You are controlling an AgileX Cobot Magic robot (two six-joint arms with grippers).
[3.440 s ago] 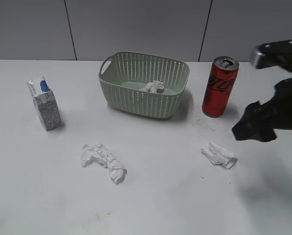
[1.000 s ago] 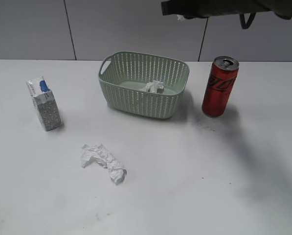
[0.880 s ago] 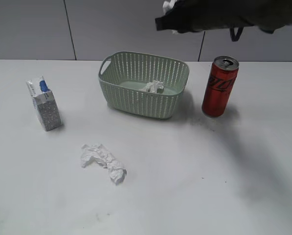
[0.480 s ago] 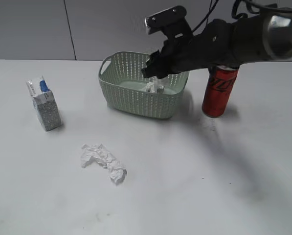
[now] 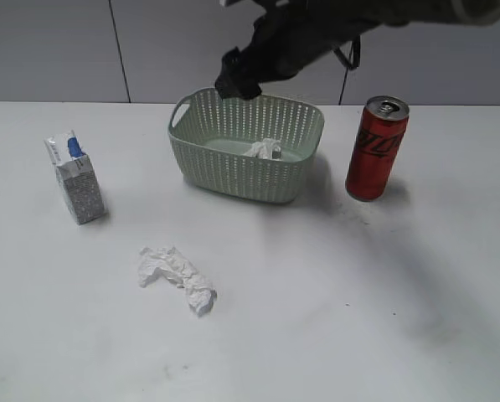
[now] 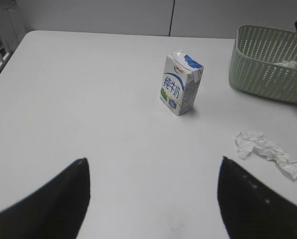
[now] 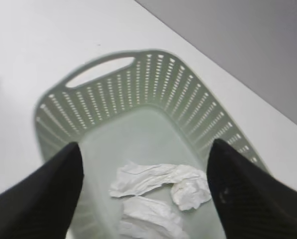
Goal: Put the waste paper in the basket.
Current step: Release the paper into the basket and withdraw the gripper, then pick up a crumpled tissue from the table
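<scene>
The pale green slotted basket [image 5: 233, 167] stands at the table's back middle; it also shows in the right wrist view [image 7: 153, 79] and the left wrist view [image 6: 267, 69]. Two white paper wads [image 7: 163, 181] lie on its floor, showing as white paper [image 5: 264, 149] in the exterior view. One longer, stringier wad [image 5: 178, 275] lies on the table in front of the basket, also in the left wrist view [image 6: 267, 152]. My right gripper [image 7: 146, 149] is open and empty above the basket; in the exterior view it [image 5: 237, 82] hangs over the back rim. My left gripper [image 6: 153, 172] is open and empty.
A red drink can [image 5: 376, 147] stands right of the basket. An upright white-and-blue carton [image 5: 78, 177] stands at the left, also in the left wrist view [image 6: 182, 83]. The table's left edge [image 6: 4, 59] shows in the left wrist view.
The right-hand wad was lifted off the table, carried over the basket and let go inside. My right gripper has since risen and shifted left above the back rim.
</scene>
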